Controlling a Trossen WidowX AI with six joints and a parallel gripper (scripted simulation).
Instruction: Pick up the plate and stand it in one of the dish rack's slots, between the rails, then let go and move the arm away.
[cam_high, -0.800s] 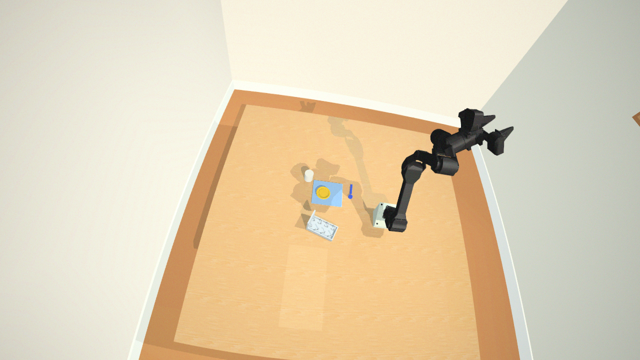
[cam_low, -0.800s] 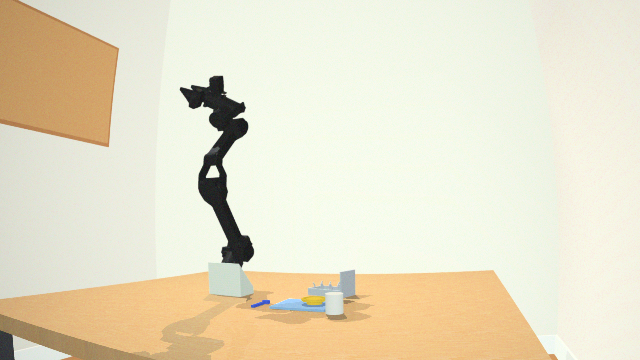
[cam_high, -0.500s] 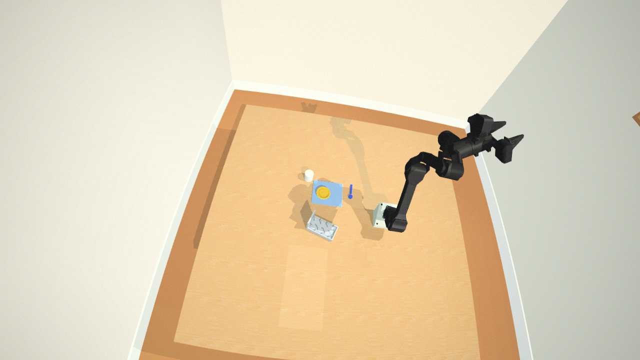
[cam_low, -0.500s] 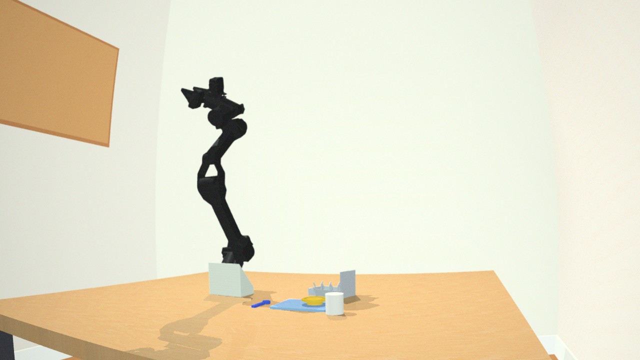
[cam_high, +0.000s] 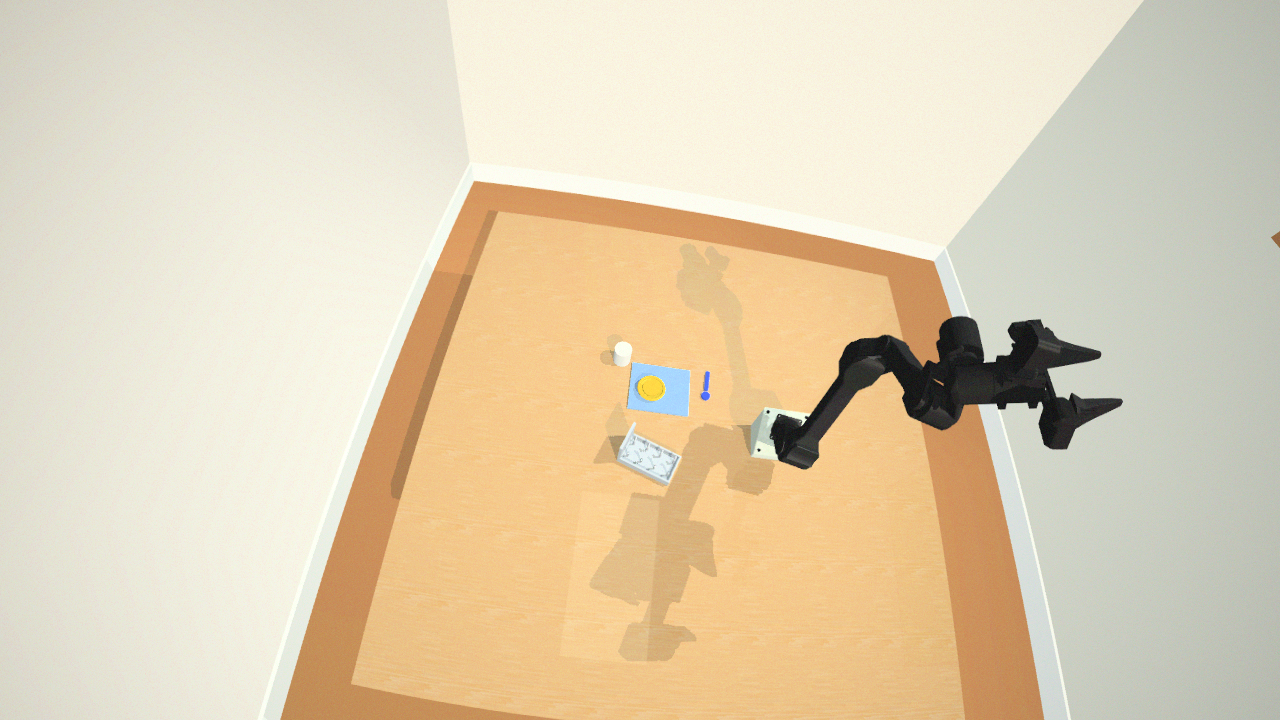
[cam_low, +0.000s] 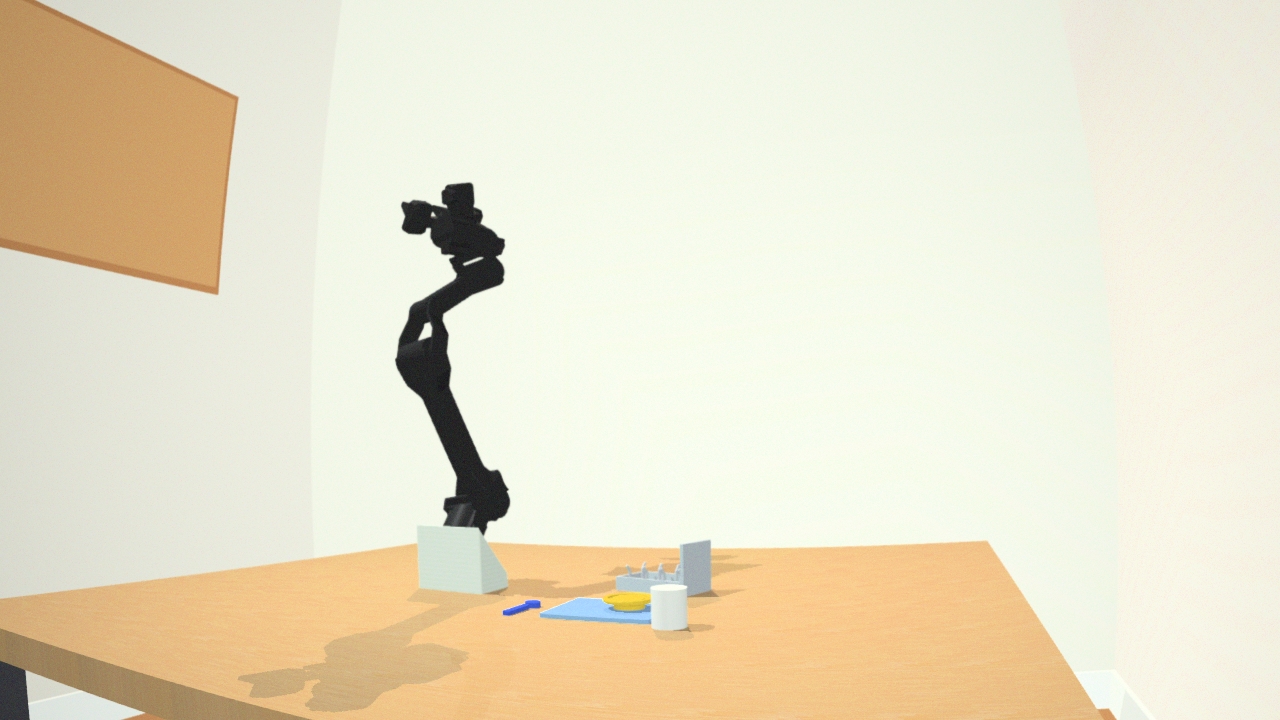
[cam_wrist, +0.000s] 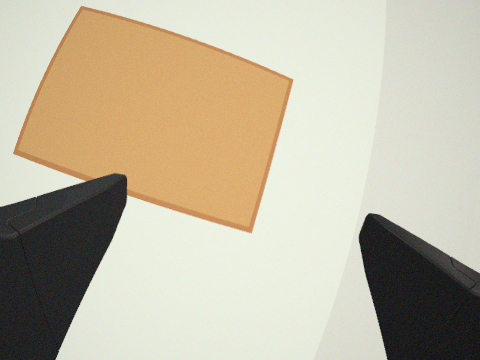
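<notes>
The yellow plate (cam_high: 651, 387) (cam_low: 627, 600) lies flat on the blue mat (cam_high: 675, 402) (cam_low: 572, 611). The pale grey dish rack (cam_high: 643, 471) (cam_low: 696, 566) stands on the table beside the mat. It has a tall panel at one end and several small uprights. No plate stands in it. My gripper (cam_high: 1110, 378) (cam_wrist: 249, 208) is open and empty. It is high above the table and far to the right of the plate and rack in the top view, pointing away from them. The wrist view shows neither plate nor rack.
A white cup (cam_high: 622, 354) (cam_low: 668, 607) stands near a corner of the mat. A blue spoon-like thing (cam_high: 706, 386) (cam_low: 521, 608) lies between the mat and the arm's pale base (cam_high: 765, 429) (cam_low: 447, 559). An orange-brown panel (cam_low: 116, 152) (cam_wrist: 160, 115) is on the wall.
</notes>
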